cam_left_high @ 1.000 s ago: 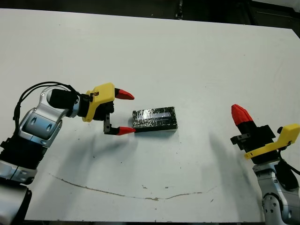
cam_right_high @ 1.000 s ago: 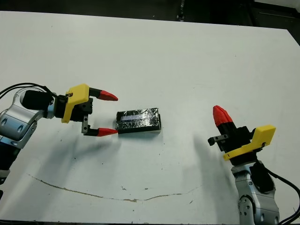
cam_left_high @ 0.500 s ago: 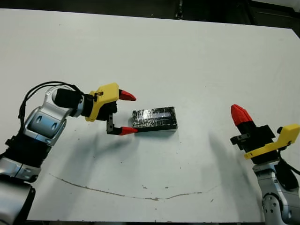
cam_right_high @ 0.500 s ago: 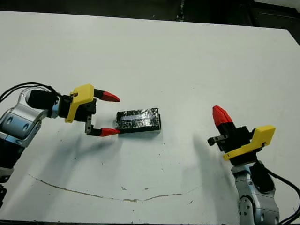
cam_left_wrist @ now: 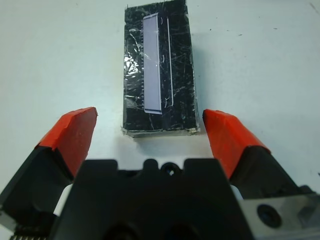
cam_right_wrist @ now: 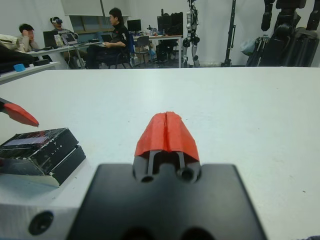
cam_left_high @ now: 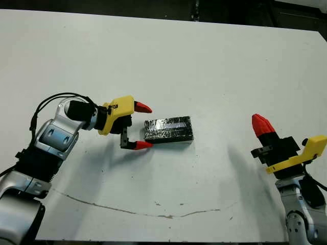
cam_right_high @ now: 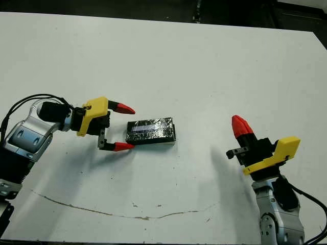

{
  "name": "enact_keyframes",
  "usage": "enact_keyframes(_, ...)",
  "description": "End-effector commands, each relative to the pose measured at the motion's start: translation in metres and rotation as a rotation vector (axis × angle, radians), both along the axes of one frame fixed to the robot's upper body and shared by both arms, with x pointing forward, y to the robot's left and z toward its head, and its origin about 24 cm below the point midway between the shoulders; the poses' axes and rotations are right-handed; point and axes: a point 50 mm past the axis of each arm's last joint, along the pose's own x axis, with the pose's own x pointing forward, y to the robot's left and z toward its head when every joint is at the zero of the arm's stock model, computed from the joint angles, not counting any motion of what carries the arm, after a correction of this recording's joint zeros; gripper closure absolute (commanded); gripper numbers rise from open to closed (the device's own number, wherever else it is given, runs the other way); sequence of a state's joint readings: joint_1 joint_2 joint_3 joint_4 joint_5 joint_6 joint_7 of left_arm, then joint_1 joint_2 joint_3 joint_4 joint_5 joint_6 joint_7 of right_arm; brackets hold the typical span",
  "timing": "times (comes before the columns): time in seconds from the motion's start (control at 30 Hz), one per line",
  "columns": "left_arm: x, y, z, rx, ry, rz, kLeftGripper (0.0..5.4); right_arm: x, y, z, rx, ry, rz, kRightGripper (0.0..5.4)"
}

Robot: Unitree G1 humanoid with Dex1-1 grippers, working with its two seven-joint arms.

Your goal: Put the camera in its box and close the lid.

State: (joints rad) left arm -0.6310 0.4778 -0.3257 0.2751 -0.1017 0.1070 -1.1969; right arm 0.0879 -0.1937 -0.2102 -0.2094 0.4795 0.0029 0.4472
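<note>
The only lettering that shows is on the lid (cam_right_wrist: 37,150): a short row of small pale capitals along its dark side face, seen in the right wrist view, which looks like "LITE", though the letters are too small to be sure. The pale stripe (cam_left_wrist: 151,62) on the lid's top carries no readable print.

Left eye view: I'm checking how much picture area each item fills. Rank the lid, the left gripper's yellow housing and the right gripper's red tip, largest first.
1. lid
2. yellow housing of the left gripper
3. red tip of the right gripper

The right gripper sits nearer the camera, so its tip may look enlarged.
</note>
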Motion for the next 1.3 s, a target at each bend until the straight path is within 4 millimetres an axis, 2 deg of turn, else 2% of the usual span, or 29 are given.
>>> enact_keyframes(0.03, 0.0014, 0.0003, -0.0021, -0.005, 0.037, 0.013, 0.03, -0.0023, -0.0016, -0.0035, 0.003, 0.027, -0.006, 5.40)
enact_keyframes(0.43, 0.0001, 0.0019, -0.0019, -0.008, 0.107, 0.038, 0.03, -0.0017, -0.0018, -0.0033, -0.007, 0.022, -0.006, 5.40)
enact_keyframes(0.57, -0.0002, 0.0028, -0.0027, -0.006, 0.119, 0.034, 0.41, -0.0016, -0.0019, -0.0034, -0.002, 0.024, -0.004, 5.40)
enact_keyframes(0.97, -0.0021, 0.0021, -0.0058, -0.029, 0.122, -0.011, 2.20, -0.0018, -0.0022, -0.0041, 0.001, 0.029, -0.006, 5.40)
enact_keyframes(1.3, -0.0022, 0.0016, -0.0056, -0.043, 0.120, -0.023, 2.24, -0.0021, -0.0021, -0.0038, -0.013, 0.029, -0.010, 5.40)
